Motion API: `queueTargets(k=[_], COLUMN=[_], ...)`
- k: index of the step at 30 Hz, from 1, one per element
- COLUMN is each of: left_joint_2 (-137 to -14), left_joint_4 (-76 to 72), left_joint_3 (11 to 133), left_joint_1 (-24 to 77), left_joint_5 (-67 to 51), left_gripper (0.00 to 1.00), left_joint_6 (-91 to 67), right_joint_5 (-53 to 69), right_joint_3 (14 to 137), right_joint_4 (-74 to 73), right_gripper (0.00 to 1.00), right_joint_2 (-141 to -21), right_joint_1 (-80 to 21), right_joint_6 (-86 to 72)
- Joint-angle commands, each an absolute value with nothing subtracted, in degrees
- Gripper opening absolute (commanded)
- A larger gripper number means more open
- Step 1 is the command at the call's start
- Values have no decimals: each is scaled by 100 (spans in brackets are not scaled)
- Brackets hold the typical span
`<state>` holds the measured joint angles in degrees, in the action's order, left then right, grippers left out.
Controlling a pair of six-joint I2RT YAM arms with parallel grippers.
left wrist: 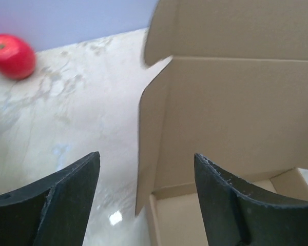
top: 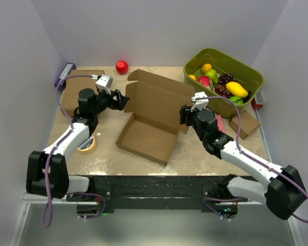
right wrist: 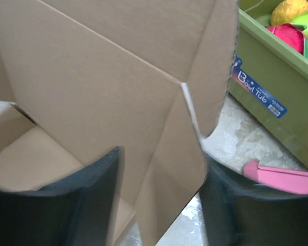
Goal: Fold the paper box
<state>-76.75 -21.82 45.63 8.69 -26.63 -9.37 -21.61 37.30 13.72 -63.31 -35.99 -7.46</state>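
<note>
- the paper box (top: 146, 136) sits in the middle of the pale marbled surface (top: 195, 154), partly formed: a shallow open tray with low walls in front and a tall lid panel (top: 156, 105) standing upright behind it.
- the left gripper (top: 123, 100) is at the left edge of the lid panel. in the left wrist view its jaws are spread wide, with the edge of the left side flap (left wrist: 154, 154) showing between them and not pinched.
- the right gripper (top: 185, 114) is at the lid panel's right edge. in the blurred right wrist view its jaws stand apart with the right side flap (right wrist: 169, 169) between them. i cannot tell whether either one touches it.
- a red round fruit (top: 122, 66) lies at the back of the surface, left of the box and apart from it.
- an olive green tub (right wrist: 277, 87) of colourful toy fruit stands at the back right, just beside the lid's right flap.
- a pink object (right wrist: 277, 177) lies at the foot of the tub.
- a small brown carton (top: 244, 124) lies at the right edge.
- a flat brown cardboard piece (top: 74, 92) lies at the far left.
- a roll of tape (top: 86, 144) lies beside the left arm.
</note>
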Motion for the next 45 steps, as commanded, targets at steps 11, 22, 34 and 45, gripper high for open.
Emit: queueTargets(k=[11,22,34,45], left_joint_2=[-5441,-6634,-8084,-8658], left_joint_4=[1835,2488,1943,2013], left_joint_3=[3718,3560,3472,3586], left_joint_1=[791,422,396,396], left_joint_5=[2126,2188,1917,1319], left_gripper=[99,100,66,3], left_joint_6=[-2196,-3024,-2848,-2646], right_joint_5=[-1899,-1784,-1784,-1934], right_joint_3=[4184,4070,3999,3885], right_joint_4=[730,483,527,624], right_gripper=[99,99,99,99], right_joint_2=[-5309,-4298,-4017,-3885], right_joint_1=[-3577,-3568,-3560,-3560], right_joint_6=[-510,-554,-598,-554])
